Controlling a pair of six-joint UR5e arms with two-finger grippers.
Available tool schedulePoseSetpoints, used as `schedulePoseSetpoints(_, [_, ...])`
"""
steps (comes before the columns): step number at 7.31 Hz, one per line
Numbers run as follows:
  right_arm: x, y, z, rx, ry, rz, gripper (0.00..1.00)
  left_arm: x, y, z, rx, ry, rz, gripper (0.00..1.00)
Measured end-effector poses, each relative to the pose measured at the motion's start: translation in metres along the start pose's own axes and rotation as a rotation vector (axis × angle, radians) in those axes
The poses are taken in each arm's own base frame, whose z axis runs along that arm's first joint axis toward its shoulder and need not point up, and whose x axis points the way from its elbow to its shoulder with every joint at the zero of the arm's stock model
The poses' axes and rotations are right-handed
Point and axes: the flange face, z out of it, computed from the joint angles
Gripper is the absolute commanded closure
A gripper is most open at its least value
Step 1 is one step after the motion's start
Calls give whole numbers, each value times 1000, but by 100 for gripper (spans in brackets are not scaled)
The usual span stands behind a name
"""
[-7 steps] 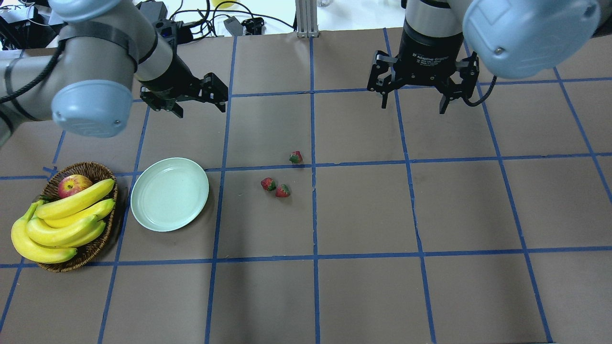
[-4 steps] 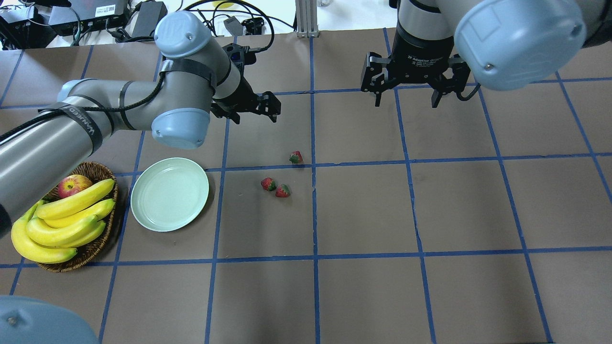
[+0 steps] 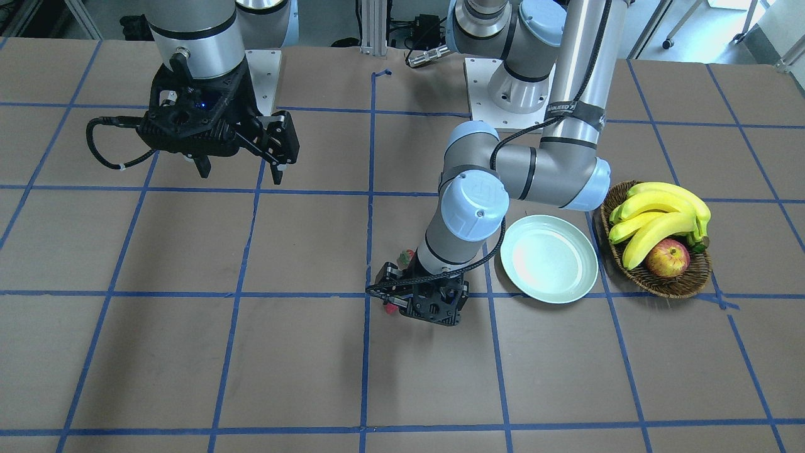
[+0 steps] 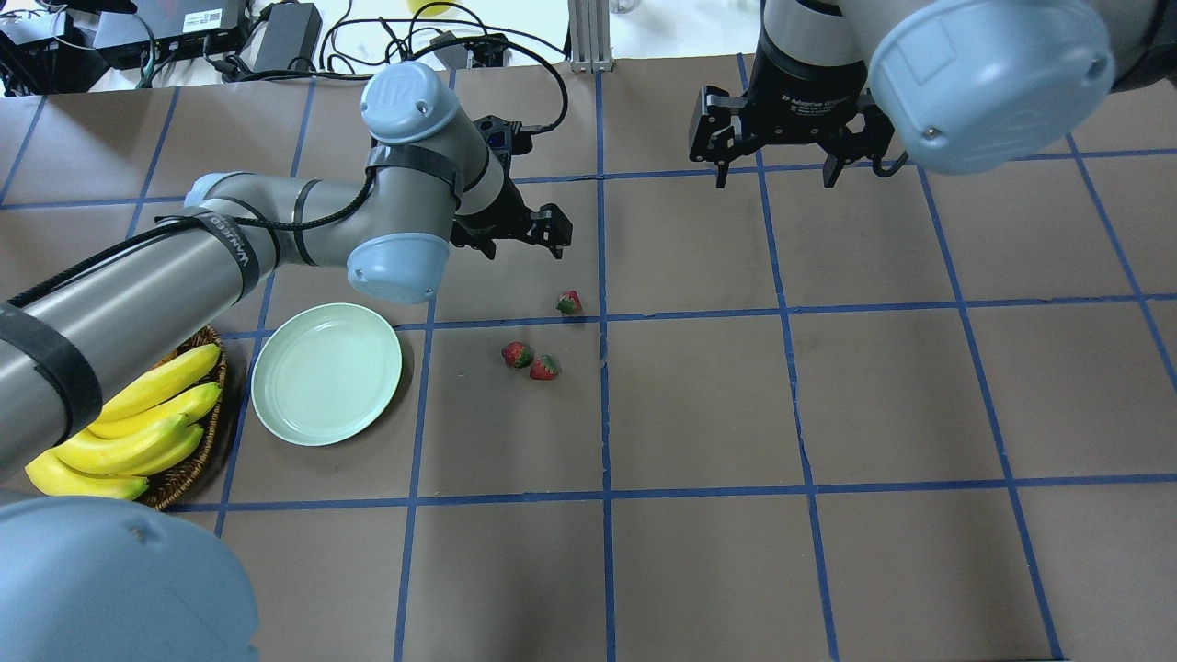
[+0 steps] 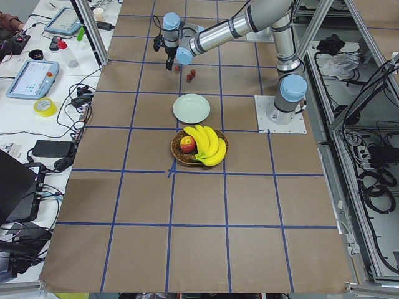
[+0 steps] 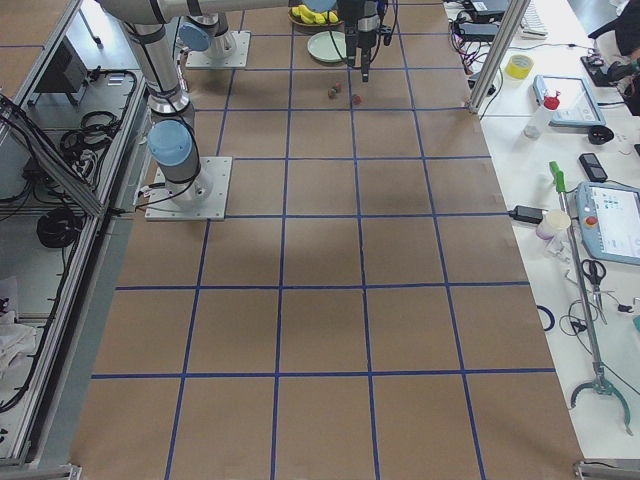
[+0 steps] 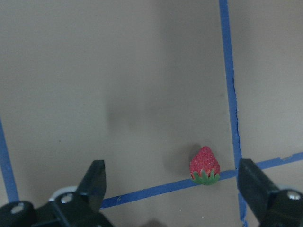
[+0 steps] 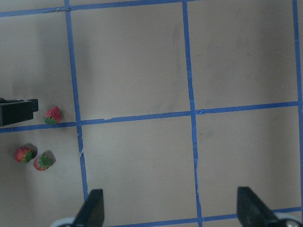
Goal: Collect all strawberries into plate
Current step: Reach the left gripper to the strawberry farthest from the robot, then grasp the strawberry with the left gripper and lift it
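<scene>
1. At the lower left of the overhead view, a wicker basket point(image 4: 196, 462) of bananas point(image 4: 138, 432) is seen, partly covered by the left arm.
2. Just right of the basket, the pale green plate point(image 4: 326, 374) is laid flat on the desk point(image 4: 699, 414), left of the frame's centre.
3. Above and right of the plate, the left gripper point(image 4: 526, 245) is held over the desk. Its jaws are spread wide and nothing is gripped.
4. Near the frame's centre, the three strawberries are found on the desk, all outside the plate.
   - The upper strawberry point(image 4: 569, 302) is set on a blue tape line, just below the left gripper. In the left wrist view it is framed between the two fingers and touched by neither.
   - The two lower strawberries point(image 4: 517, 354) point(image 4: 544, 368) are placed close together, slightly below and left of the first.
5. At the upper right, the right gripper point(image 4: 777, 179) is held wide open with nothing in it, well apart from the strawberries.
</scene>
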Motion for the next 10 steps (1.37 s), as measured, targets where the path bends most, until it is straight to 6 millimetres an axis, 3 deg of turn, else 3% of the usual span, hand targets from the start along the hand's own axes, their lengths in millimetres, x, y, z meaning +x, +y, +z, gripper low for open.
schedulePoseSetpoints(4, [-1,0,0,-1,-1,0,0,12,15,36,-56,3,21,4])
schedulePoseSetpoints(9, [-1,0,-1,1,-1,-1,0,14,13,38,-22,2,36,25])
schedulePoseSetpoints(10, [-1,0,-1,1,-1,-1,0,14,13,38,-21,1,39,55])
